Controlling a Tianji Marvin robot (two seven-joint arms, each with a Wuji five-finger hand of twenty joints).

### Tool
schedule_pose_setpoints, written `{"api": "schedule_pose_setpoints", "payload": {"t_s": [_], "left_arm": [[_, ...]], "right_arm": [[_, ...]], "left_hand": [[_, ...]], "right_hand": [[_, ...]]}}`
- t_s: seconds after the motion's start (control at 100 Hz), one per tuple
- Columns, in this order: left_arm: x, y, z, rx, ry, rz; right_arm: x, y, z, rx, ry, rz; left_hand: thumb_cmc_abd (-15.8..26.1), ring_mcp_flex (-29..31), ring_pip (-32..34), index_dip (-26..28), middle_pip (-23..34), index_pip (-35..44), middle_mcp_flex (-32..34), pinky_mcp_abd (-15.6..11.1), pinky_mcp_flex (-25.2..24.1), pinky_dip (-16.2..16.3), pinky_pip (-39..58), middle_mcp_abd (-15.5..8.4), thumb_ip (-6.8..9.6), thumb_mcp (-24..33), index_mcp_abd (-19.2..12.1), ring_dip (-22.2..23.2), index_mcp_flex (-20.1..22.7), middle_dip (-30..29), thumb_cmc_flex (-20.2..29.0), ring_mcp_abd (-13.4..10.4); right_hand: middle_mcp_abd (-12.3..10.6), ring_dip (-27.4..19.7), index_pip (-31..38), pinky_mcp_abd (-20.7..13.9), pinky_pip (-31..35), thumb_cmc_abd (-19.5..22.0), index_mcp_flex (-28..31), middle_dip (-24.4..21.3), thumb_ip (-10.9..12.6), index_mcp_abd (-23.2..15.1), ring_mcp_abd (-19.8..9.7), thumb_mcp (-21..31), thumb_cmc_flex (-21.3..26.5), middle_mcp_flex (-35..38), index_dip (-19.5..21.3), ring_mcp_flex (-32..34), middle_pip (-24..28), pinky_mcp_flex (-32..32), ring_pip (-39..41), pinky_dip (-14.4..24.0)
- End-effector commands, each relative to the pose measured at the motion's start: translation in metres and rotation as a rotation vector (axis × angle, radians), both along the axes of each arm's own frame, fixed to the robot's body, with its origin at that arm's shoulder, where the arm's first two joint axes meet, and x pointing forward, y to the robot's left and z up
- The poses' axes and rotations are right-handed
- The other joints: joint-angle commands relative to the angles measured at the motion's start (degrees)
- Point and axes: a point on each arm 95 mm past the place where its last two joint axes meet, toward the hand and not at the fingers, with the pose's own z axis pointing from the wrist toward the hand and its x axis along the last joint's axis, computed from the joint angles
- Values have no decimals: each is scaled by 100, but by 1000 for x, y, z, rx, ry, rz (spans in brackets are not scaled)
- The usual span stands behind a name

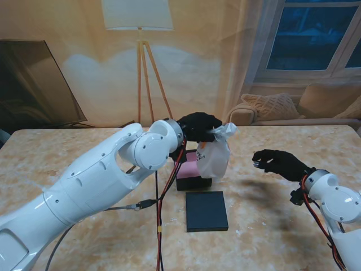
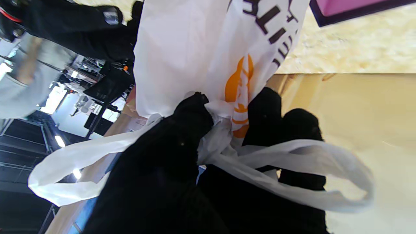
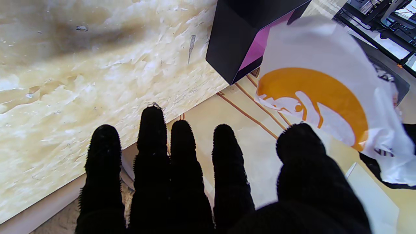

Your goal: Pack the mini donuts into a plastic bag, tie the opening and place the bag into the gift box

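Hanging from the left hand (image 1: 198,125), clenched on its knot, the white orange-printed plastic bag (image 1: 215,156) needs lowering squarely into the black pink-lined gift box (image 1: 190,172) beneath; right hand (image 1: 277,162) waits spread, empty.

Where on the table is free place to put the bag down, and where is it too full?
Bare table lies left of the box, and more between the lid and the right hand. It is crowded mid-table: the bag hangs from the left hand over the box, lid and cables close by.
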Motion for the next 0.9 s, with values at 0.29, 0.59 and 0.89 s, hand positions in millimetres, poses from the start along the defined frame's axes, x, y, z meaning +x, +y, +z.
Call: {"api": "schedule_pose_setpoints", "payload": {"t_s": [0.29, 0.59, 0.89], "left_arm": [[43, 28, -9, 29, -27, 157], [66, 37, -32, 23, 1, 222], [77, 38, -53, 52, 31, 227]], "right_arm": [[7, 12, -10, 20, 49, 13], [17, 22, -21, 45, 78, 12], [27, 37, -39, 44, 76, 4]], "left_hand": [[286, -22, 100, 198, 106, 14, 85, -56, -132, 134, 13, -52, 182, -120, -181, 167, 60, 124, 333, 2], [324, -125, 34, 229, 77, 53, 30, -120, -231, 115, -77, -144, 196, -234, -262, 151, -4, 125, 358, -36], [342, -210, -43, 178, 28, 94, -4, -144, -319, 83, -173, -214, 208, -284, -334, 107, -46, 99, 370, -52]], "right_hand": [[-24, 47, 44, 29, 73, 109, 73, 58, 142, -40, -73, -108, 113, 72, 77, 86, 61, 12, 82, 110], [-44, 11, 85, -41, 50, 82, 128, 80, 146, -24, -140, -103, 202, 91, 94, 147, 131, 47, 55, 72], [-51, -45, 113, -64, 14, 81, 172, 67, 143, -15, -127, -132, 262, 107, 104, 187, 171, 70, 5, 4]]}}
